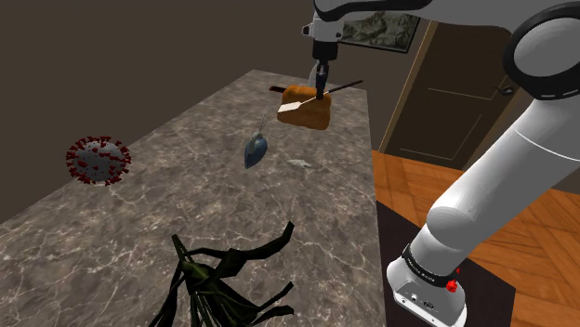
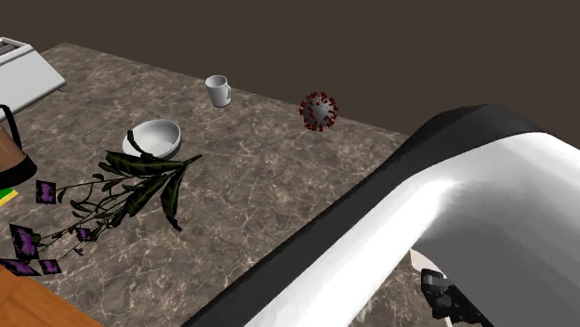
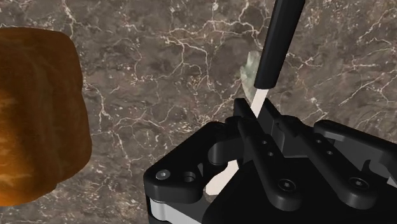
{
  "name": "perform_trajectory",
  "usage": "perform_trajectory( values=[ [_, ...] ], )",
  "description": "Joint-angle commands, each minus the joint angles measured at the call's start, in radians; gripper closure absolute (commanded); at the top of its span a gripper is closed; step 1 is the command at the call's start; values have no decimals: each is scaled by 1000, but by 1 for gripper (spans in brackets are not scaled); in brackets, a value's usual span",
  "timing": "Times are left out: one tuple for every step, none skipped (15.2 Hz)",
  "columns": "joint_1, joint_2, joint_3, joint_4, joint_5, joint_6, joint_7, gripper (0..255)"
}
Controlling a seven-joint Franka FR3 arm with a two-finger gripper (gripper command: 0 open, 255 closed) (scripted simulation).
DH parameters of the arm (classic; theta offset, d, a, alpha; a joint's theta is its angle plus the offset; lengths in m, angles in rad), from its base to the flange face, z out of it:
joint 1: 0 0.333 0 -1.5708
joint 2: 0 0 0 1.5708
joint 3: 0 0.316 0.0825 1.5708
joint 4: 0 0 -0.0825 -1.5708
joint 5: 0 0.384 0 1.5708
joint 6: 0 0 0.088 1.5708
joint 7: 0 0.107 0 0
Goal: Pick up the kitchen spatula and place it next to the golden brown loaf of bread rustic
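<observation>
The gripper (image 3: 257,116) was pinched on the spatula (image 3: 277,44), its two black fingers pressed against the pale, cream-coloured neck with no gap showing on either side. From that neck a straight, round black handle ran away from the fingers, and a paler stretch of the tool showed lower down between the finger bodies. In the shoulder view the gripper (image 1: 321,89) hung straight down from the white arm (image 1: 520,176), holding the spatula (image 1: 290,109) clear of the table (image 1: 186,204). The flat white blade slanted down towards that view's left and the thin dark handle stuck out towards its right.

The blade lay across the front of the bread loaf (image 1: 311,110), a blocky golden-brown lump near the far end of the table. Whether blade and loaf touched could not be told. In the wrist view the loaf (image 3: 35,114) sat off to one side of the gripper with bare table (image 3: 159,63), dark brown marbled stone with pale veins, between them. A small pale greenish scrap (image 3: 248,69) lay on the stone just behind the handle.

Nearer the stand lay a blue-grey rounded object (image 1: 256,150). Towards the shoulder view's left sat a grey ball studded with red spikes (image 1: 98,160). A dark, long-leaved plant (image 1: 223,279) sprawled over the near end.

The second exterior view showed a white mug (image 2: 218,90) and a white bowl (image 2: 153,137).
</observation>
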Motion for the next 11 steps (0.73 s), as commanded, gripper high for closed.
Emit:
perform_trajectory(
  values=[
    [-16, -5, -20, -3, -4, 0, -37, 255],
    [-16, -6, -20, -18, -4, 14, -36, 255],
    [-16, -8, -20, -33, -4, 27, -36, 255],
    [-16, -9, -20, -48, -4, 41, -36, 255],
    [-16, -9, -20, -62, -4, 54, -35, 255],
    [-16, -10, -20, -76, -4, 68, -35, 255],
    [-16, -10, -20, -89, -4, 81, -34, 255],
    [-16, -10, -20, -103, -4, 95, -34, 255],
    [-16, -10, -20, -116, -4, 108, -33, 255],
    [-16, -9, -20, -129, -4, 121, -33, 255],
    [-16, -8, -20, -142, -4, 135, -32, 255]
  ],
)
